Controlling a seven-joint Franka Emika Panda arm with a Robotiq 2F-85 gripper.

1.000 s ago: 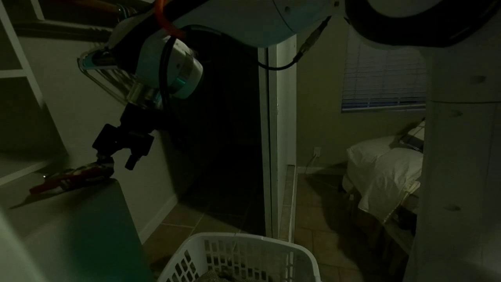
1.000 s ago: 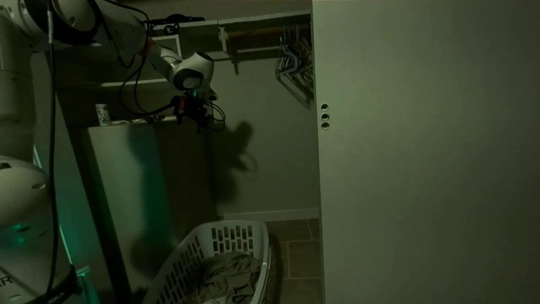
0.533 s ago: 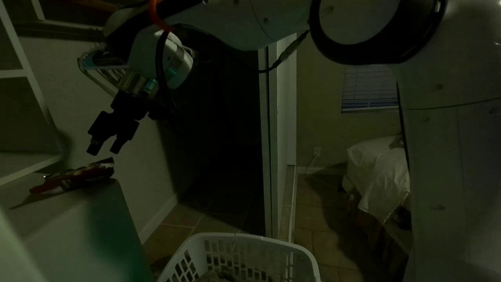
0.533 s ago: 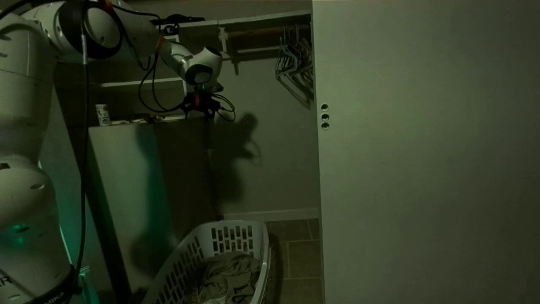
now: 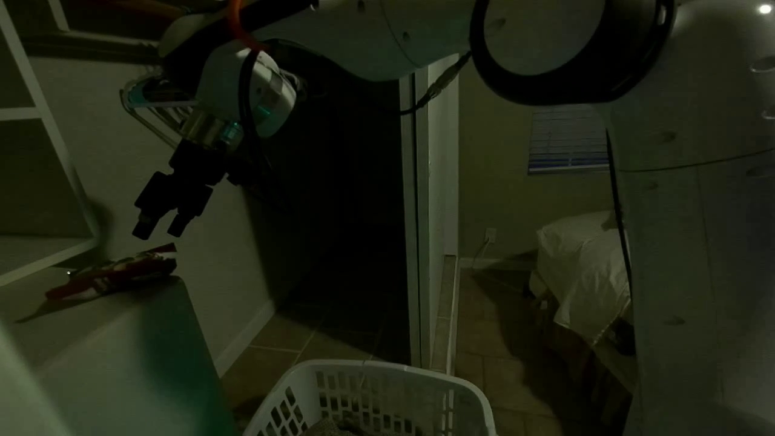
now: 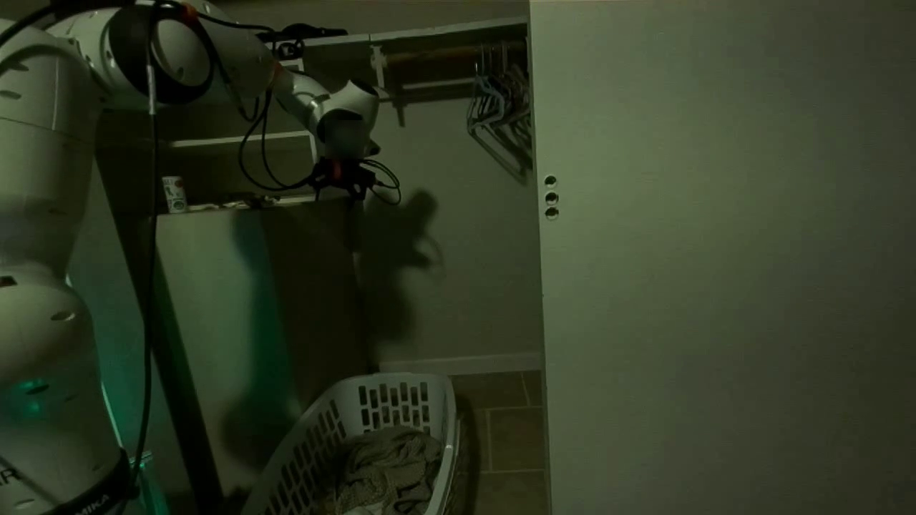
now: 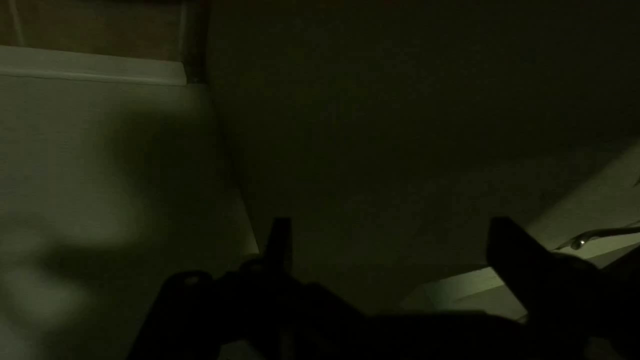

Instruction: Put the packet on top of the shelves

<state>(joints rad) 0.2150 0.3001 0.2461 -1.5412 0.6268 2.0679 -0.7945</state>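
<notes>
While the gripper (image 5: 160,231) hangs empty, jaws parted, left of centre in an exterior view, the packet (image 5: 115,274) lies just below and leftward on the flat-topped cabinet (image 5: 121,363), its long axis slanting from lower left to upper right. Its upper-right end lies nearest the jaws, not touching; if the shelves (image 5: 21,113) are the goal, descending there seems right.

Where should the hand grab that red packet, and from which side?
From above, probably, pinching the packet by its end nearest the hand: the packet lies long and low on the cabinet, and that end seems to stick up near the edge.
</notes>
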